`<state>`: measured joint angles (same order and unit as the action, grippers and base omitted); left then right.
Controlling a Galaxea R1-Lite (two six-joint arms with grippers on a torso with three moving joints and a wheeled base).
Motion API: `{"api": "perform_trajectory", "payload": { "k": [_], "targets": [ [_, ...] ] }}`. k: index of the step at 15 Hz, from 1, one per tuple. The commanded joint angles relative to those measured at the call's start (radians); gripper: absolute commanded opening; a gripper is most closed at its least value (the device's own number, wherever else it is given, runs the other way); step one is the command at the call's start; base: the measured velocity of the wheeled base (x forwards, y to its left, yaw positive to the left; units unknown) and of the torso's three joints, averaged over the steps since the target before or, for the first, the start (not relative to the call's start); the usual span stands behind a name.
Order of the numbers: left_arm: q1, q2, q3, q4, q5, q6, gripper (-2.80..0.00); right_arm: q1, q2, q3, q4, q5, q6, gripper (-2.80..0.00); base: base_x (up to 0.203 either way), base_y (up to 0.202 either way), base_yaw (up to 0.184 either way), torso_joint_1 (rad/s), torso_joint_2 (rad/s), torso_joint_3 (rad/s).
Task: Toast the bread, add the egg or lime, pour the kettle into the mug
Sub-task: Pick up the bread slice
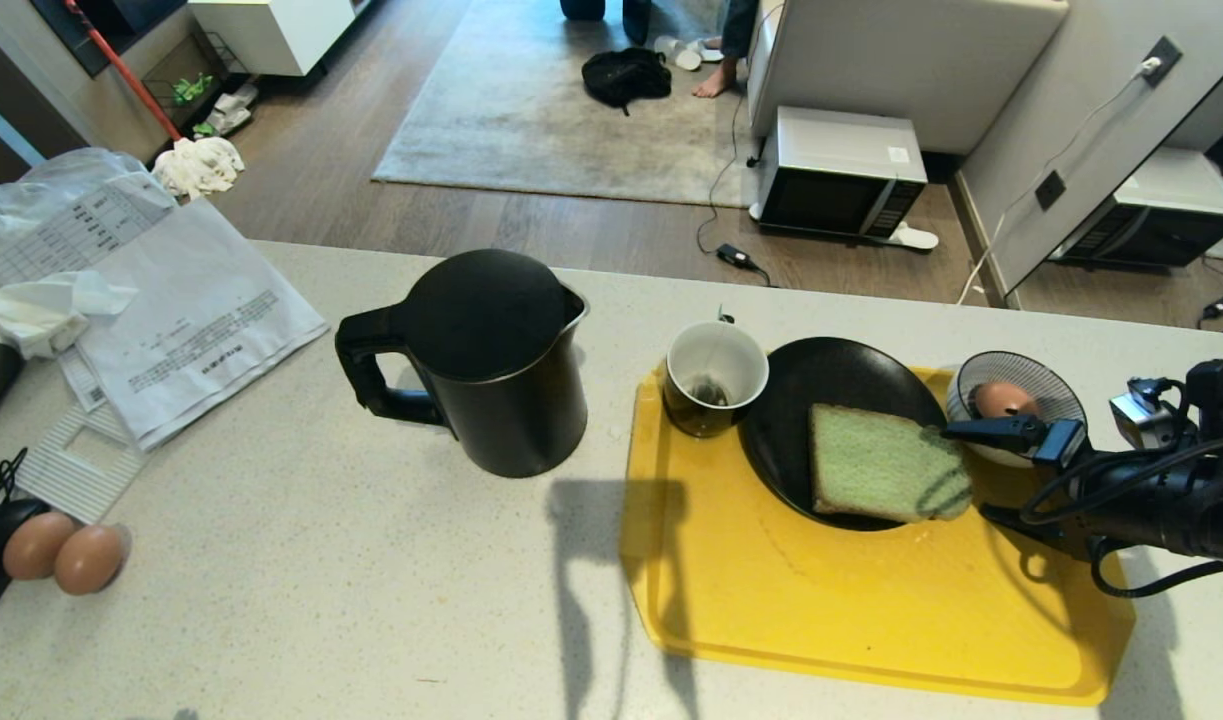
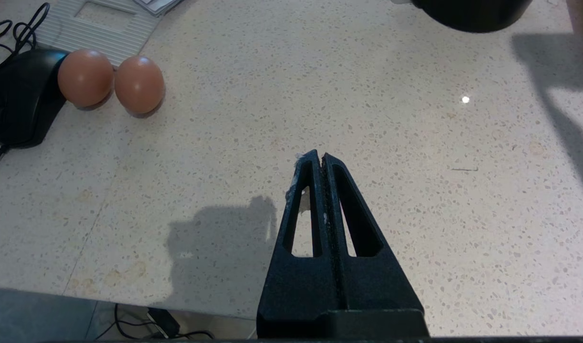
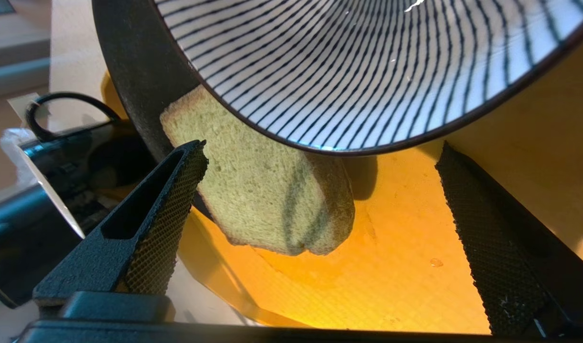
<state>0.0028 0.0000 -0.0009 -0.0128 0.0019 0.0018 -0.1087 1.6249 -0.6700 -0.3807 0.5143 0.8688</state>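
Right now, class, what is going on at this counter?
The robot's right end effector is open beside the green bread, which lies on a black plate on the yellow tray, one corner overhanging the plate's rim. An egg sits in the striped bowl. The kettle and mug stand untouched. The left end effector is shut over bare counter.

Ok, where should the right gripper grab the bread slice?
Probably the bread's corner overhanging the black plate's rim, nearest the open right gripper. That edge sits clear above the yellow tray, so one finger could slip under it, coming level from the robot's right.
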Motion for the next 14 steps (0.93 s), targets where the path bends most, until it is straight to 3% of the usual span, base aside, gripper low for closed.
{"api": "perform_trajectory", "payload": {
  "k": [1, 8, 14],
  "targets": [
    [0.0, 0.0, -0.001, 0.0, 0.0, 0.0, -2.8, 0.0, -0.007, -0.002, -0.006, 0.005, 0.016, 0.0, 0.0, 0.0, 0.0, 0.0, 0.0, 0.0],
    [0.0, 0.0, -0.001, 0.0, 0.0, 0.0, -2.8, 0.022, -0.012, -0.008, -0.043, 0.064, 0.12, 0.0, 0.0, 0.0, 0.0, 0.0, 0.0, 0.0],
    [0.0, 0.0, 0.0, -0.001, 0.001, 0.0, -2.8, 0.027, -0.03, 0.03, -0.041, 0.084, 0.12, 0.0, 0.0, 0.0, 0.0, 0.0, 0.0, 0.0]
  ]
}}
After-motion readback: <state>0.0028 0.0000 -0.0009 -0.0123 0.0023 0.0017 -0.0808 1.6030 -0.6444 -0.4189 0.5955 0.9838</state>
